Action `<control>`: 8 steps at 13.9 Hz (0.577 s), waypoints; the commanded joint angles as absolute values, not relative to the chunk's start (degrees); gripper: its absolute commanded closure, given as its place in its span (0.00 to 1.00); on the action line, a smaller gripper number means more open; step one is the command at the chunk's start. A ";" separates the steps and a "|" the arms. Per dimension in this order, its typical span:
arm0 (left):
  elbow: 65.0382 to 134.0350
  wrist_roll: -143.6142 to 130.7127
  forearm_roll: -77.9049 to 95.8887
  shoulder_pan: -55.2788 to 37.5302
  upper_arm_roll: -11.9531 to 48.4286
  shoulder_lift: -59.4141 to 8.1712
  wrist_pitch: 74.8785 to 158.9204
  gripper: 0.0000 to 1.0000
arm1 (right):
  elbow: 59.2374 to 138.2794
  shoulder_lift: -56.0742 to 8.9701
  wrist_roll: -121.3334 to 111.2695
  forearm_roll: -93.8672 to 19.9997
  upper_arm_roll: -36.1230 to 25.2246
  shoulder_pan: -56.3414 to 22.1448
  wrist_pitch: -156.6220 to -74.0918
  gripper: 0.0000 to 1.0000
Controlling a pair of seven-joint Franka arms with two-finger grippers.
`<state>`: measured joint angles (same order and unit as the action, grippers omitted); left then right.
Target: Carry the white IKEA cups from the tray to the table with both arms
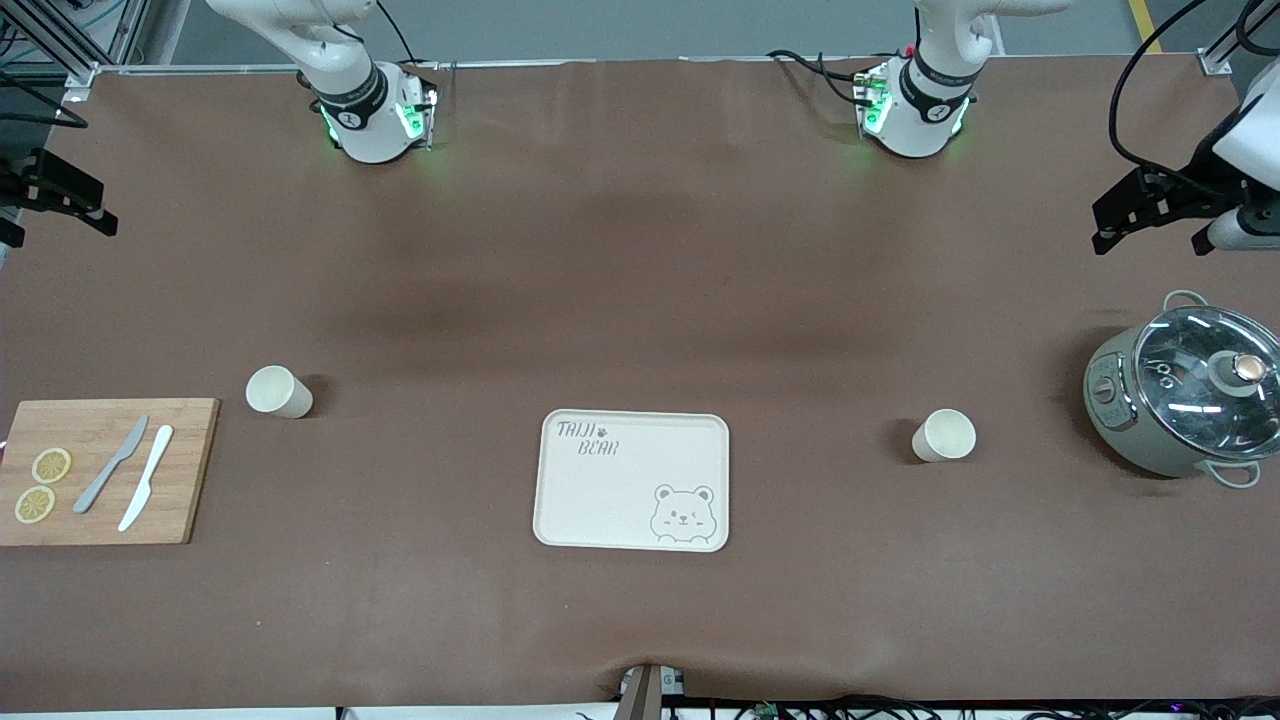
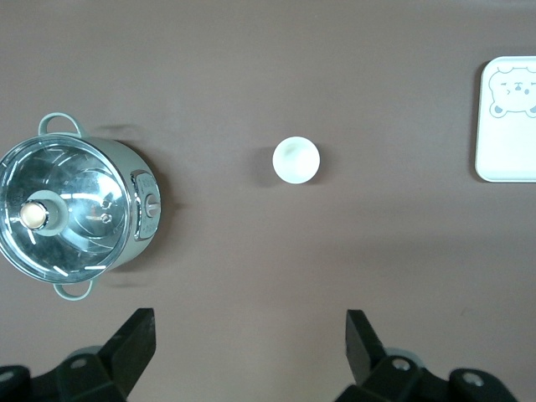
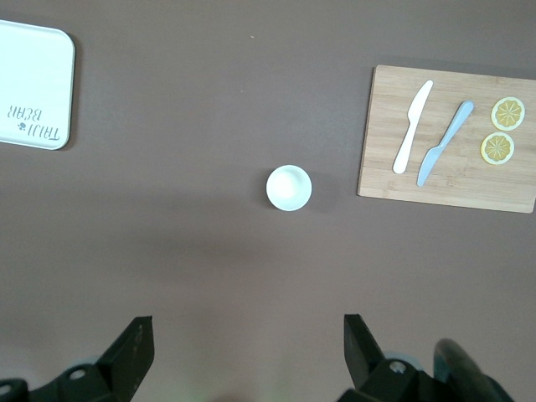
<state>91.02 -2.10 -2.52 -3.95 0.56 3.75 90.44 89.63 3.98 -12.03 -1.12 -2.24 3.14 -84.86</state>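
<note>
Nearest the front camera, a cream bear-printed tray (image 1: pixel 632 480) lies flat in the middle of the brown table (image 1: pixel 640 620), with nothing on it. Level with it at the right arm's end sits a wooden cutting board (image 1: pixel 105 470) carrying two lemon slices (image 1: pixel 42 485), a grey knife (image 1: pixel 110 465) and a white knife (image 1: pixel 146 478).

Slightly farther from that camera stand the two white IKEA cups, both upright on the bare table and well apart from the tray. One cup (image 1: pixel 944 435) is toward the left arm's end, between the tray and a grey-green pot (image 1: pixel 1170 410) with a glass lid (image 1: pixel 1215 375). The other cup (image 1: pixel 279 391) is toward the right arm's end, just beside the board's corner.

Farther still, up in the air at each end of the table, hang the grippers. The left gripper (image 2: pixel 249 352) is over the table near the first cup; in its wrist view the two fingers stand wide apart with nothing between them. The right gripper (image 3: pixel 247 352) is over the table near the second cup, its fingers (image 3: pixel 132 347) likewise spread and empty. Both arm bases sit along the table edge farthest from the front camera
</note>
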 commanded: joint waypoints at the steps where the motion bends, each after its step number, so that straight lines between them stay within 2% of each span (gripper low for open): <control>1: 91.14 -0.79 -1.23 -1.68 0.61 4.22 90.09 0.00 | 89.56 4.13 -12.13 0.52 -1.85 3.60 -84.64 0.00; 6: 90.36 -0.79 -1.23 -1.41 0.70 3.96 90.26 0.00 | 89.38 4.13 -9.34 0.88 -1.76 3.43 -84.64 0.00; 8: 88.69 -0.62 -0.97 -1.32 0.53 1.94 90.18 0.00 | 89.39 4.22 -3.62 0.79 -1.58 2.90 -84.29 0.00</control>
<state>90.80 -2.07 -2.52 -1.93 0.54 3.58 90.44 89.63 3.97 -7.80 -0.42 -2.18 3.13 -84.85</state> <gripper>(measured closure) 0.000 0.000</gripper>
